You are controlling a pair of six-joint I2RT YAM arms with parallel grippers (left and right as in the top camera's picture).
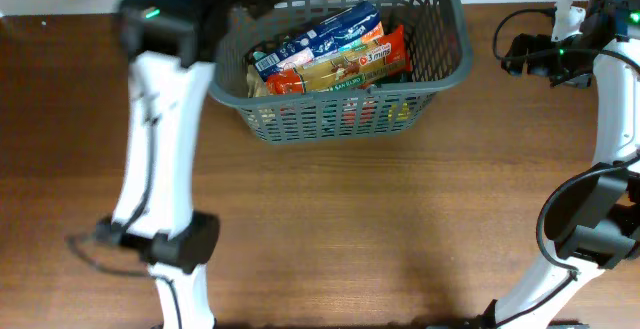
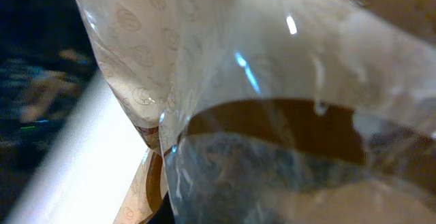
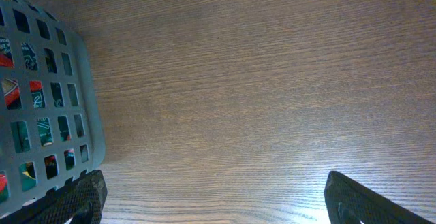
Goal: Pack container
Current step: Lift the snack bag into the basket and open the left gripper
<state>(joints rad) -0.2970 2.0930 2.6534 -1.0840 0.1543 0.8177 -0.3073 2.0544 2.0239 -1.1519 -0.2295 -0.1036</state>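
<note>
Resting just left of the wide-open right end effector (image 3: 214,198), the container (image 3: 90,137) holds several packets (image 1: 330,54).

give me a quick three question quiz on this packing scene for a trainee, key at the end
1. True or false: the right gripper is holding a packet.
2. Where does the blue packet lie? A inside the container; B outside it, to its right; C between the right gripper's fingers.
3. Name the arm that reaches over the container's rim.
Key: 1 false, its fingers stand apart with nothing between them; 2 A; 3 the left arm.
</note>
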